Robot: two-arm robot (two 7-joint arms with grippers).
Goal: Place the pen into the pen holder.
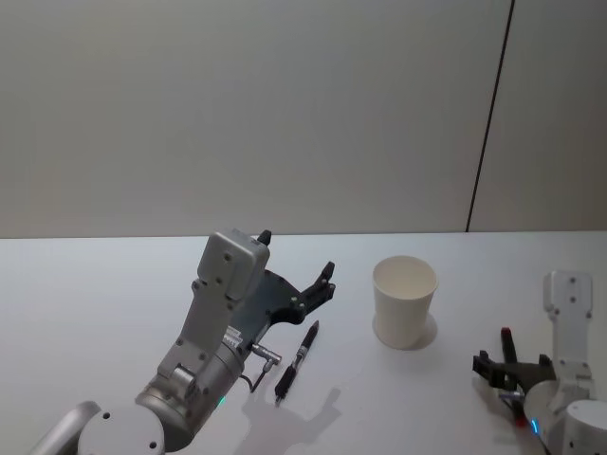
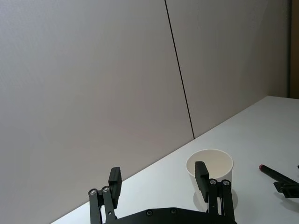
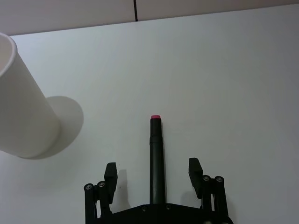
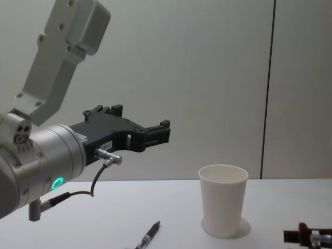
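The left arm reaches forward over the white worktop (image 1: 104, 294) with its end effector (image 1: 296, 256) raised clear of the surface, the two black fingers (image 2: 114, 179) spread wide apart and gripping nothing. In the head view the black pen (image 1: 297, 362) lies flat on the worktop just below and beside that end effector, untouched, slanting from the robot's side up toward the pen holder (image 1: 405, 303). The pen holder, a plain white paper cup with a rolled rim, stands upright to the right of the pen and apart from it, its mouth open and nothing showing inside. The right end effector (image 3: 153, 167) sits low over the worktop, at the near right, to the right of the cup and apart from it. Its fingers (image 3: 195, 169) are also spread apart, and a black rod with a red tip (image 3: 156, 140) runs forward between them, touching neither finger. A pale wall (image 1: 237, 114) with one dark vertical seam rises behind the worktop.
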